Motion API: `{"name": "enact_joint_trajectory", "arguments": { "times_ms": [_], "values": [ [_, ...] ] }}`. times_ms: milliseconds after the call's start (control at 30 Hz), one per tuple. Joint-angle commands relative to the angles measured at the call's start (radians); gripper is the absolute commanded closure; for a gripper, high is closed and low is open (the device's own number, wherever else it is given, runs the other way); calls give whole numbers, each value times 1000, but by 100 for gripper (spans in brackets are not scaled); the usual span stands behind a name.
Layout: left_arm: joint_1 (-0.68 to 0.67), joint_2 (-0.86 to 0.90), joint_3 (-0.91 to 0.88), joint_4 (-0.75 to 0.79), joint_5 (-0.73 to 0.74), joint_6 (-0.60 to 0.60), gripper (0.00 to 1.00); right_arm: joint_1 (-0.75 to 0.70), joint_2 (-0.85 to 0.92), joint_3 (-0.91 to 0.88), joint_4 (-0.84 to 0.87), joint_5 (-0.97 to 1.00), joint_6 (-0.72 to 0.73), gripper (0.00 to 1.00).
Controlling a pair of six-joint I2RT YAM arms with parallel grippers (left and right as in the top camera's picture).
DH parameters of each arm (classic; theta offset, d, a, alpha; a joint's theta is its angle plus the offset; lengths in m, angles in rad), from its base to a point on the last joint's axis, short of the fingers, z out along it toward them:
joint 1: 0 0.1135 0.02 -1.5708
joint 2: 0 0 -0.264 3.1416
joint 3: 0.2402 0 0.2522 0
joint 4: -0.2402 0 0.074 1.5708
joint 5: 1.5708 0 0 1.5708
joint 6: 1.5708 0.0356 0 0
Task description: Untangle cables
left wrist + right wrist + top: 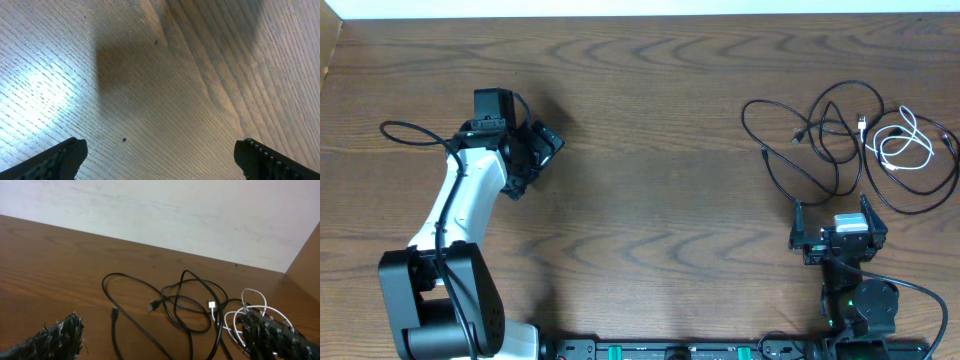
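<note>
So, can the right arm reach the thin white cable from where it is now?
Probably yes. The open right hand sits close by with a black cable between, and the thin white cable lies just ahead to its right, though long black cables cross beside it.

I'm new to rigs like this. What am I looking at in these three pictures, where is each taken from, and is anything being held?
Two robot arms sit at a wooden table, each ending in a two-finger claw. The overhead picture looks straight down: left claw at left, right claw at lower right. The other two come from cameras on each wrist, looking out through that open claw. Thin black cables and one white cable lie tangled on the right, just beyond the right claw. Both claws are open, holding nothing.
</note>
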Motion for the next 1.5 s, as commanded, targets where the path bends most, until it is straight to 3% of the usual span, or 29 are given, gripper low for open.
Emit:
{"name": "enact_joint_trajectory", "arguments": {
  "times_ms": [0, 600, 767, 967, 1067, 1200, 1467],
  "values": [
    [2, 1, 9, -1, -13, 2, 0, 0, -6, -1, -5, -6, 8, 1],
    [2, -29, -8, -5, -46, 2, 0, 0, -6, -1, -5, -6, 8, 1],
    [2, -161, -68, -5, -135, 3, 0, 0, -6, -1, -5, -6, 8, 1],
    [2, -443, -302, 32, -296, 40, 0, 0, -6, -1, -5, -6, 8, 1],
    [2, -512, -435, 147, -325, 40, 0, 0, -6, -1, -5, -6, 8, 1],
    [1, -574, -646, 426, -320, 47, 0, 0, -6, -1, -5, -6, 8, 1],
    [-1, -575, -866, 784, -290, 47, 0, 0, -6, -1, -5, -6, 8, 1]
  ]
}}
